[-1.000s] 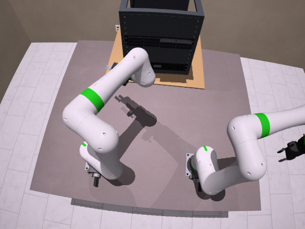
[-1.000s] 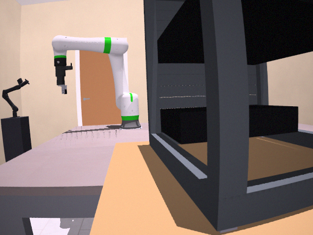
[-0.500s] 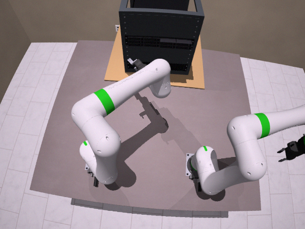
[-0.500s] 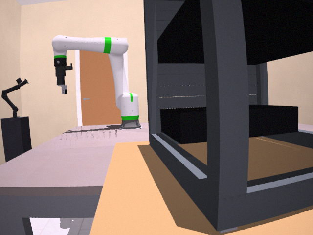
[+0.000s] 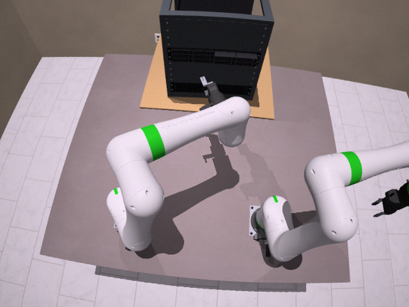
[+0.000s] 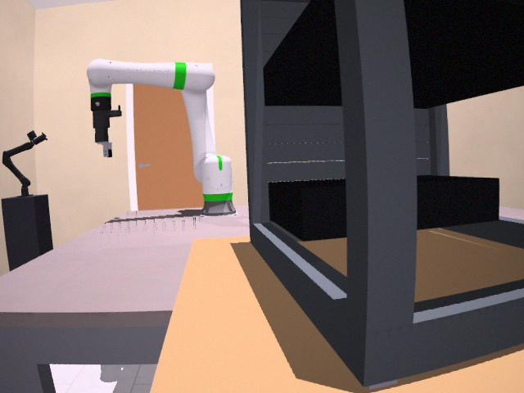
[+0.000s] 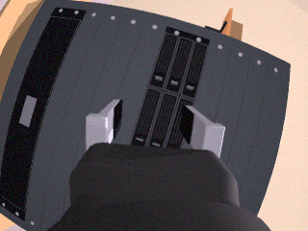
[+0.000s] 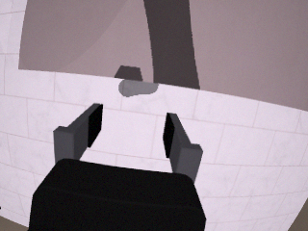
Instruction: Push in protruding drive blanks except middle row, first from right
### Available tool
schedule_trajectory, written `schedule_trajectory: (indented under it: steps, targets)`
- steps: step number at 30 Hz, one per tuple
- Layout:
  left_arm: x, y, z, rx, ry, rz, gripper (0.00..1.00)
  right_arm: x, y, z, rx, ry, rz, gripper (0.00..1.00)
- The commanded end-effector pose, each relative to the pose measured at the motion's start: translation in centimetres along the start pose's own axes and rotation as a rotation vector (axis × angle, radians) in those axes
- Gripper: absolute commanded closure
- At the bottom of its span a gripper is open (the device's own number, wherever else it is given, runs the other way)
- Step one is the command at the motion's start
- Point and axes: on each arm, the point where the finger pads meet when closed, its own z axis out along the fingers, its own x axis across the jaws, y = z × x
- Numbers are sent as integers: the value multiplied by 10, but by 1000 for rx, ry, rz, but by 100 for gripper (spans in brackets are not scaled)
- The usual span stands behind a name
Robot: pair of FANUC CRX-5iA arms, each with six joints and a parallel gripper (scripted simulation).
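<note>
The dark rack (image 5: 211, 32) (image 6: 382, 169) (image 7: 250, 106) stands upright on a wooden board (image 5: 151, 95) (image 6: 203, 304). In the top view its rows of drive blanks (image 5: 202, 55) (image 7: 180, 53) cross the front; the right half of the top row shows lighter top faces (image 5: 227, 54) and seems to stick out. In the left wrist view the two left columns look about flush; the right columns are hidden behind the gripper. My left gripper (image 5: 204, 86) (image 7: 151, 115) is open and empty before the rack, below the blanks in the top view. My right gripper (image 5: 374, 210) (image 6: 107, 150) (image 8: 133, 121) is open and empty, far away.
A black panel with a grey label (image 7: 28, 111) spans the rack's lower front. The left arm (image 5: 191, 122) reaches over the grey-brown table (image 5: 89, 132) to the rack. The right arm (image 5: 330, 198) extends beyond the table's right edge.
</note>
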Motion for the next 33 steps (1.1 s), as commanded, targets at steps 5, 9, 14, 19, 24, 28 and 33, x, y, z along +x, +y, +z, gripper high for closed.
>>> schedule_trajectory:
  steps: [5,9,14,19,24,28,33]
  targets:
    - [-3,46,-28,-101,28,71,0,0,0,-1,-2,0,0,0]
    - [-5,68,-44,-153,45,107,0,0,0,-1,-2,0,0,0]
    - [-7,87,-59,-196,60,137,0,0,0,-1,-2,0,0,0]
    - [-8,102,-72,-231,73,160,0,0,0,-1,-2,0,0,0]
    - [-10,116,-84,-264,85,182,0,0,0,-1,-2,0,0,0]
    - [-11,123,-91,-282,93,194,0,0,0,-1,-2,0,0,0]
    - [-11,127,-95,-291,97,201,0,0,0,-1,-2,0,0,0]
